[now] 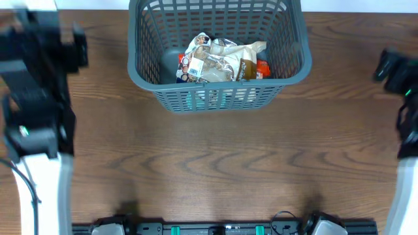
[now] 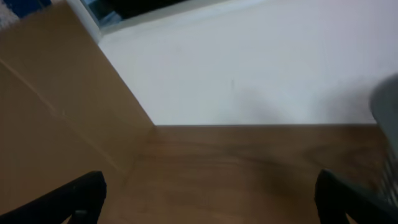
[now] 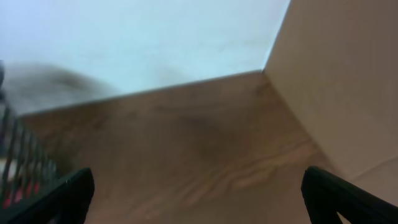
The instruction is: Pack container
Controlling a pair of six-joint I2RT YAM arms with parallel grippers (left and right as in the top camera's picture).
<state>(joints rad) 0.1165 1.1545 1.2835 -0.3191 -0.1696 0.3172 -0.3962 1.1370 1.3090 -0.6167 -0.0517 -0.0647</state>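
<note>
Grey plastic lattice marks out the container (image 1: pixel 215 99), which sits at the far middle of the wooden counter (image 1: pixel 215 170), with its back edge cut off by the top of the overhead view. Inside lies a heap of crumpled snack packets: a pale crinkly bag (image 1: pixel 219 57) on top, and a red packet (image 1: pixel 262 68) tucked against the right wall. I can't read any of the labels from here.

The left arm (image 1: pixel 39 85) stands at the left edge of the counter and the right arm (image 1: pixel 401 85) at the right edge, both well apart from the basket and blurred in the overhead view.

From the left wrist, the left claw (image 2: pixel 208 199) has its two dark fingers spread wide with only bare wood between them. A sliver of the grey basket shows at the right edge of that view, and a tan panel (image 2: pixel 56 106), perhaps cardboard, rises on the left against a white wall (image 2: pixel 249 62).

From the right wrist, the right claw (image 3: pixel 199 196) is likewise spread wide with nothing in it. The basket's slotted side shows at the lower left there, with red visible through the slots.
</note>
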